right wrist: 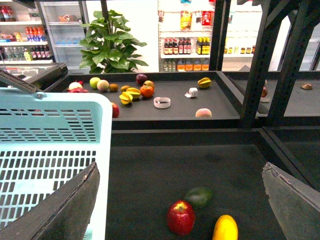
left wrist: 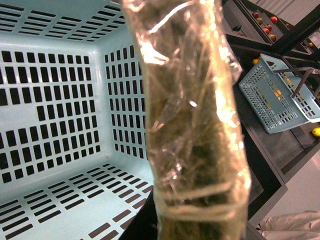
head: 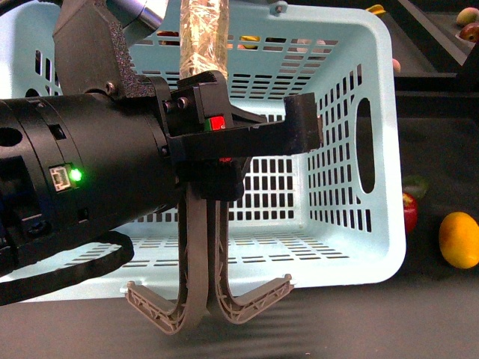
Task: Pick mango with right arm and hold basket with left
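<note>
The smooth oval yellow-orange mango (right wrist: 225, 228) looks firm yet slippery; best gripped across its middle. The black right hand (right wrist: 180, 167) gapes wide, empty.

Dark shelf (head: 441, 314): basket (head: 374, 247), apple (head: 409, 212), mango (head: 459, 239).

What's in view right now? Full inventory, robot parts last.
light aqua slotted plastic basket: 1, on the dark table in front of the robot
grey-brown swing handles: 2, hanging over the basket's near wall
smooth oval yellow-orange mango: 1, on the table right of the basket
round red apple: 1, between basket and mango
dark green fruit: 1, just behind the apple
mixed fruit: several, yellow, red and green, on the back shelf
white ring: 1, back shelf
leafy plant: 1, green, behind the shelf
second aqua basket: 1, on a farther shelf
clear-wrapped cylinder: 1, over the basket
left gripper: black with a red dot, at the basket; grip unclear
right gripper: black, open, above the table
</note>
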Controlling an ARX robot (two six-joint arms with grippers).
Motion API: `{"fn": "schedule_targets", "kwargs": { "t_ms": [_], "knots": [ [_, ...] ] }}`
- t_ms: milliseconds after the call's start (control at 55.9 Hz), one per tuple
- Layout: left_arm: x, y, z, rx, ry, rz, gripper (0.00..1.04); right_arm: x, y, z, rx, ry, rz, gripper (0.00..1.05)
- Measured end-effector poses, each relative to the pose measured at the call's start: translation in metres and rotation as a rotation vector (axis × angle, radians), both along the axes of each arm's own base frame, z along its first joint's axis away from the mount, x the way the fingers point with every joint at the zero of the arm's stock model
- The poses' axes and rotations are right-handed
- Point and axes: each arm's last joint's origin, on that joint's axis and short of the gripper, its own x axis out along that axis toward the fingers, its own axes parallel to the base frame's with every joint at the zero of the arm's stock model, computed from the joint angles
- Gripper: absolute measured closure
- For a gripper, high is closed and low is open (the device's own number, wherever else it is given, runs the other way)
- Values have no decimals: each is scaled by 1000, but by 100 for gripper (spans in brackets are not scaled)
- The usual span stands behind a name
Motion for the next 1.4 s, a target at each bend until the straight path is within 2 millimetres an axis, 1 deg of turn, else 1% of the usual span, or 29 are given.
{"fn": "schedule_targets", "kwargs": {
  "t_ms": [36,89,179,268,286,322,358,430,465,519,555,591,626,716,823,913,1128,1307,1396],
  "knots": [
    [0,0,0,0,0,-1,100,2,-1,0,8,11,3,8],
    [0,0,0,-1,0,-3,100,11,-7,-1,17,36,2,8],
    [0,0,0,-1,0,-4,100,29,-21,-3,27,73,-10,8],
    [0,0,0,-2,-1,-3,100,59,-42,-7,47,132,-67,8],
    [0,0,1,-2,-1,-3,100,69,-49,-10,55,155,-86,8],
    [0,0,1,-2,-1,-3,100,82,-57,-18,65,192,-102,8],
    [0,0,1,-2,-1,-2,100,95,-66,-31,76,244,-126,8],
    [0,0,1,-1,-2,0,100,114,-79,-65,88,360,-152,8],
    [0,0,1,-1,-2,0,100,118,-81,-72,88,381,-161,8],
    [0,0,1,-1,-2,0,100,127,-88,-91,93,442,-173,8],
    [0,0,1,-2,-2,-1,100,132,-91,-100,94,471,-183,8],
    [0,0,1,-2,-2,-3,100,135,-93,-106,93,490,-190,8],
    [0,0,1,-2,-2,-4,100,141,-97,-118,93,526,-197,8],
    [0,0,1,-2,-2,-4,100,152,-102,-136,96,582,-204,8],
    [0,0,1,-2,-2,-4,100,164,-106,-153,92,626,-211,8],
    [0,0,1,-2,-2,-3,100,178,-109,-168,88,660,-214,8],
    [0,0,1,-2,-2,-3,100,212,-119,-195,74,706,-268,8],
    [0,0,1,-2,-2,-3,100,237,-119,-215,87,734,-284,8],
    [0,0,1,-2,-2,-4,100,246,-119,-223,92,746,-297,8]
  ]
}}
